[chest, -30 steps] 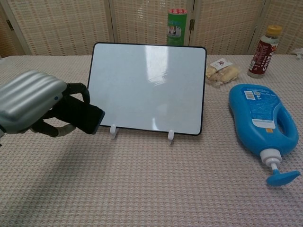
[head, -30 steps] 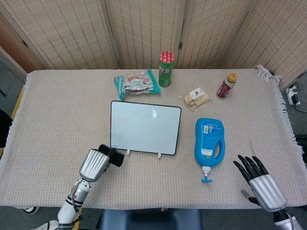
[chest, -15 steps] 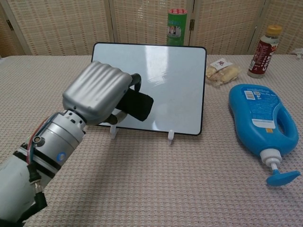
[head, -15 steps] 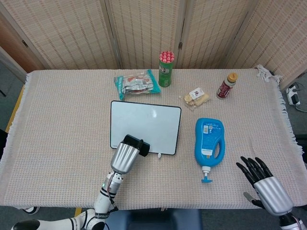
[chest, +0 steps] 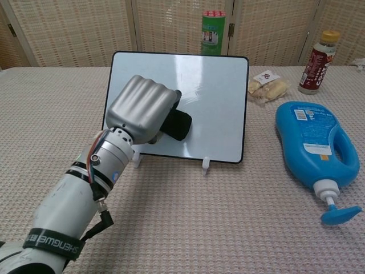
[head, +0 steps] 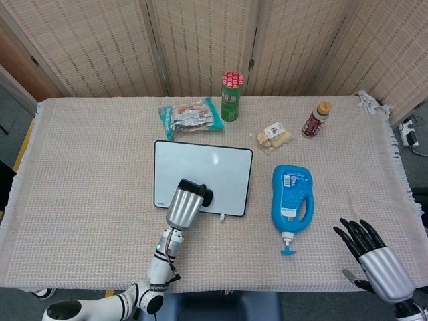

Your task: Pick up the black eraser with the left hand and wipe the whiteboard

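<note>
The whiteboard stands tilted on two small white feet in the middle of the table. My left hand grips the black eraser and holds it against the board's lower left part. Only the eraser's right end shows past the hand. Low at the right, off the table's front edge, my right hand hangs with its dark fingers spread and nothing in it; the chest view does not show it.
A blue detergent bottle lies right of the board. Behind the board stand a green can, a snack bag, a small wrapped snack and a brown bottle.
My left hand carried the eraser from the table's front left up and to the right, onto the whiteboard's lower left. The right hand barely moved in the head view.
</note>
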`<action>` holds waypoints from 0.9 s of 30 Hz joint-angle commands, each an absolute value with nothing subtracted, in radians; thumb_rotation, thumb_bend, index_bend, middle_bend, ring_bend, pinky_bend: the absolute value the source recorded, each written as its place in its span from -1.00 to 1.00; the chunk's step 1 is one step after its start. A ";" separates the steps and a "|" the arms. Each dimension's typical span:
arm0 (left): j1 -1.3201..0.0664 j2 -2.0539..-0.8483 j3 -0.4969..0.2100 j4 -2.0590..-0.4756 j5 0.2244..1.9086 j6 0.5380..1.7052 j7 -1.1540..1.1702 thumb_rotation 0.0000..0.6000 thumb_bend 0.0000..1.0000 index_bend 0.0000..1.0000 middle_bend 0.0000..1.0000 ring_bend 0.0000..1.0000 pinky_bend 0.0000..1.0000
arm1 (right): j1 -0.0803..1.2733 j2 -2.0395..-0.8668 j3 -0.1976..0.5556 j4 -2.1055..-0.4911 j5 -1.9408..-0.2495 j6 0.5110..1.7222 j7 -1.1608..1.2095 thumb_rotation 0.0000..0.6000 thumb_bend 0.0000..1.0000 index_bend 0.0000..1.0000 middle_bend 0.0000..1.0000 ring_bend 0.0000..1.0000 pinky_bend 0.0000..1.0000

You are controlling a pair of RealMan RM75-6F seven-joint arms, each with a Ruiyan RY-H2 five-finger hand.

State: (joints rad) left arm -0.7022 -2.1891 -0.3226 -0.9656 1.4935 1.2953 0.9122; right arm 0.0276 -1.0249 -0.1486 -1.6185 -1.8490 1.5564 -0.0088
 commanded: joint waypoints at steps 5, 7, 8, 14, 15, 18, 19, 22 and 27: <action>-0.734 -2.226 -0.324 -0.879 1.471 1.300 0.883 1.00 -0.09 0.21 1.00 0.84 0.88 | 0.025 -1.023 -0.147 -1.615 -1.849 1.559 -0.002 1.00 -0.45 -1.00 -1.00 -1.00 -1.00; -0.734 -2.223 -0.320 -0.881 1.464 1.299 0.879 1.00 -0.10 0.08 1.00 0.84 0.88 | 0.024 -1.025 -0.147 -1.617 -1.849 1.558 -0.006 1.00 -0.45 -1.00 -1.00 -1.00 -1.00; -0.734 -2.221 -0.317 -0.884 1.464 1.300 0.879 1.00 -0.10 0.04 1.00 0.84 0.88 | 0.024 -1.026 -0.147 -1.617 -1.849 1.557 -0.009 1.00 -0.45 -1.00 -1.00 -1.00 -1.00; -0.711 -2.190 -0.286 -0.965 1.452 1.307 0.917 1.00 -0.10 -0.26 1.00 0.84 0.88 | 0.023 -1.031 -0.143 -1.620 -1.843 1.550 -0.022 1.00 -0.46 -1.00 -1.00 -1.00 -1.00; -0.704 -2.179 -0.277 -0.992 1.451 1.310 0.933 1.00 -0.12 -0.29 1.00 0.84 0.88 | 0.022 -1.031 -0.143 -1.621 -1.841 1.550 -0.024 1.00 -0.46 -1.00 -1.00 -1.00 -1.00; -0.689 -2.159 -0.262 -1.054 1.444 1.316 0.975 1.00 -0.19 -0.38 1.00 0.84 0.88 | 0.020 -1.033 -0.143 -1.622 -1.842 1.551 -0.028 1.00 -0.45 -1.00 -1.00 -1.00 -1.00; -0.684 -2.152 -0.258 -1.078 1.441 1.319 0.991 1.00 -0.23 -0.42 1.00 0.84 0.88 | 0.019 -1.033 -0.143 -1.623 -1.844 1.551 -0.031 1.00 -0.45 -1.00 -1.00 -1.00 -1.00; -0.678 -2.139 -0.254 -1.123 1.430 1.321 1.029 1.00 -0.30 -0.49 1.00 0.84 0.88 | 0.016 -1.034 -0.145 -1.623 -1.850 1.555 -0.035 1.00 -0.46 -1.00 -1.00 -1.00 -1.00; -0.627 -2.076 -0.219 -1.275 1.403 1.347 1.130 1.00 -0.40 -0.58 1.00 0.85 0.88 | 0.015 -1.034 -0.138 -1.618 -1.841 1.560 -0.030 1.00 -0.46 -1.00 -1.00 -1.00 -1.00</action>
